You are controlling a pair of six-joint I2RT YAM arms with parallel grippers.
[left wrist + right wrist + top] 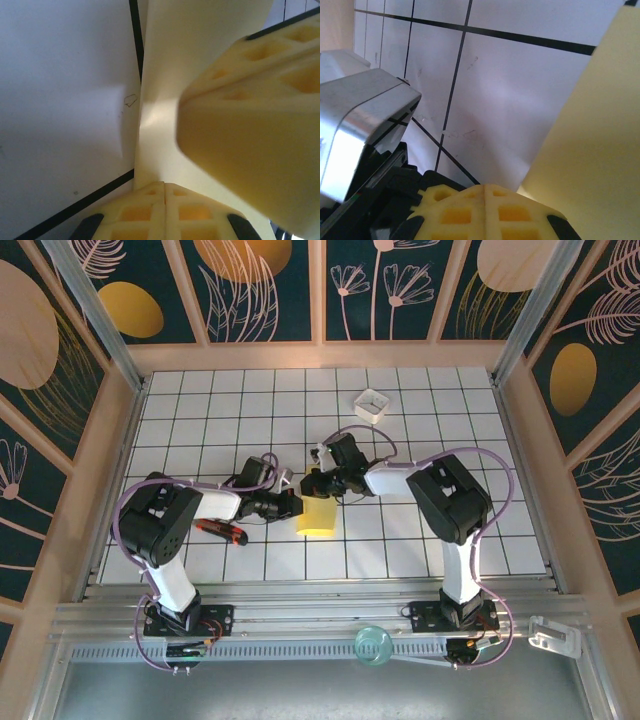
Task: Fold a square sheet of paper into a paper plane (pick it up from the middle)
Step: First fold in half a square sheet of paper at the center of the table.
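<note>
Two claws on one sheet, why so close? my neighbour asks.

Because a crease needs a hold and a press, I say. My left gripper [165, 202] is clenched on the square sheet of paper [319, 519]. From that wrist's camera, the yellow strip runs straight down into the seam between the two pads. That pins one edge so the sheet cannot slide on the table [420, 540].

And the right one?

My right gripper [313, 485] is clamped tight too, at the sheet's far edge. One of its fingers [250, 130] lies across the paper, right in front of my left wrist camera. Whether it nips the paper or only leans on it, I cannot tell. Its own camera has the yellow sheet just beside the fingertips.

Where is the paper, then?

In the middle of the table, between my two wrists. It looks doubled over and bowed up rather than flat. By my reckoning the folding is at an early stage: I see no pointed nose.

What worries you?

Thin paper held at two close points may tear or crease crooked if my arms pull apart. The white box [372, 403] and the red-handled tool [220, 530] lie well apart from it, so nothing crowds the work.
</note>
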